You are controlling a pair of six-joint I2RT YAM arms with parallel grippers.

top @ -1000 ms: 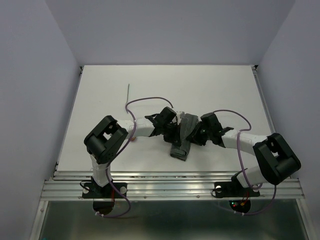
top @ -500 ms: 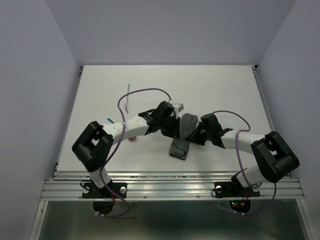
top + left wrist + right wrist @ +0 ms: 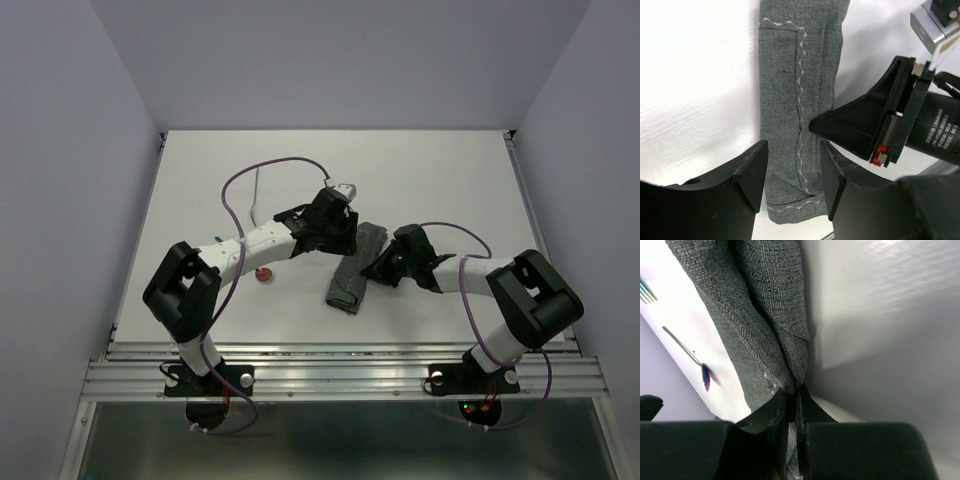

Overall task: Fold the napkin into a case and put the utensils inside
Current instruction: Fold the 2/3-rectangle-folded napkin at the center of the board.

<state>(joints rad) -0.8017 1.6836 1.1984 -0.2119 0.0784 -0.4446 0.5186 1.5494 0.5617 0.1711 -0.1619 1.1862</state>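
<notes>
The napkin [image 3: 354, 270] lies on the table folded into a narrow dark grey case, with light zigzag stitching showing in the left wrist view [image 3: 790, 85]. My left gripper [image 3: 335, 238] hovers over its far end, open, with both fingers [image 3: 752, 175] astride the strip and nothing gripped. My right gripper [image 3: 378, 263] is shut on the napkin's right edge [image 3: 785, 355], pinching a fold of fabric. The red-bowled spoon [image 3: 264, 274] lies left of the napkin, partly under my left arm. The slim grey utensil [image 3: 257, 190] lies further back, its bluish-purple tip [image 3: 706, 376] in the right wrist view.
The white table [image 3: 440, 170] is walled by lilac panels on three sides. A metal rail [image 3: 340, 375] runs along the near edge by the arm bases. Purple cables [image 3: 250, 172] loop above both arms.
My left gripper has opened and let go of the napkin, pulling back toward its far end. My right gripper has shut on the napkin's right edge. The strip has shifted slightly left.
</notes>
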